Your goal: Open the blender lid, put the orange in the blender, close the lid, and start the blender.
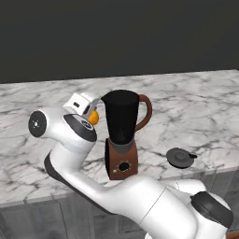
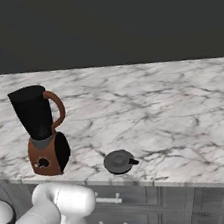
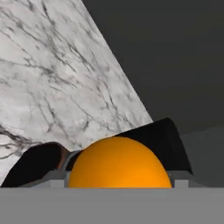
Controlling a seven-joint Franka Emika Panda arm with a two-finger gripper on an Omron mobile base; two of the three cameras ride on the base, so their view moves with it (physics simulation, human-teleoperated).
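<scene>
claw (image 1: 93,115) with orange (image 3: 119,162) beside lidless blender (image 1: 121,133)

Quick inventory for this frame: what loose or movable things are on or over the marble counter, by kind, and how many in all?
Blender: 1, jar open
Blender lid: 1, lying on the counter beside the base
Orange: 1, held in the gripper next to the jar's top
Total: 3
</scene>
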